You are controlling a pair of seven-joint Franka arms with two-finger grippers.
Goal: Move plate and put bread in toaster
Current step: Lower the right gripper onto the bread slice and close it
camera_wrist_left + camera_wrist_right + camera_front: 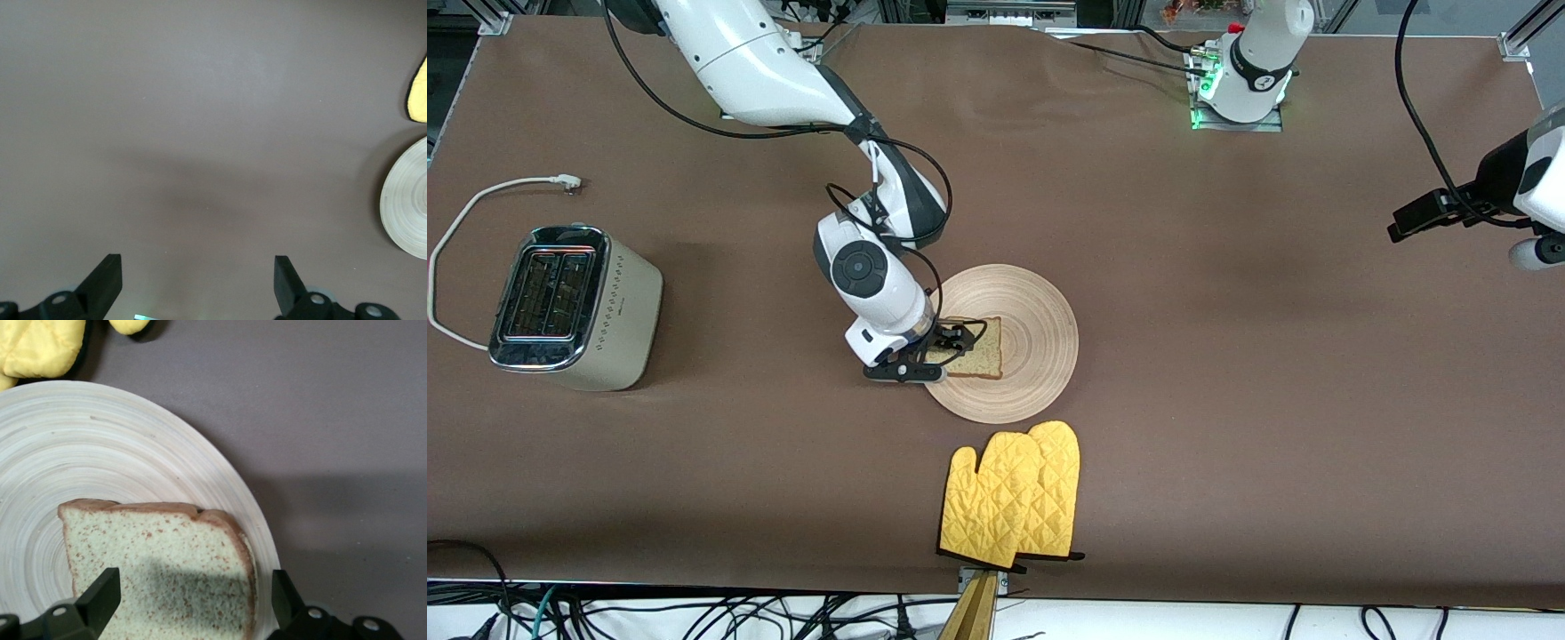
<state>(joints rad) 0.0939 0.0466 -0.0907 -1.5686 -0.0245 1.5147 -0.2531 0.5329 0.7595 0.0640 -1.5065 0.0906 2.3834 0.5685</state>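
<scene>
The right claw (943, 348) hangs low over the edge of the plate (1032, 302) that faces the right arm's end of the table (1227, 400), directly above the bread (980, 351). Its fingers (100, 597) stand apart, one over the slice and one past the plate's rim, and they grip nothing. The bread lies flat on the plate, off-centre toward that same rim, its brown crust showing along the edges in the right wrist view.

The toaster (574, 307) sits well apart from the right claw, toward the right arm's end of the table, with its chrome slots facing up and its white cord (463, 222) looping beside it. A pair of yellow oven mitts (1014, 498) lies just beside the plate, nearer the front camera than the claw.

The left arm waits at its own end of the table. The left claw (197, 287) hovers over bare table, fingers (107, 280) spread wide and empty, with the plate's rim and a mitt's corner visible off to one side.
</scene>
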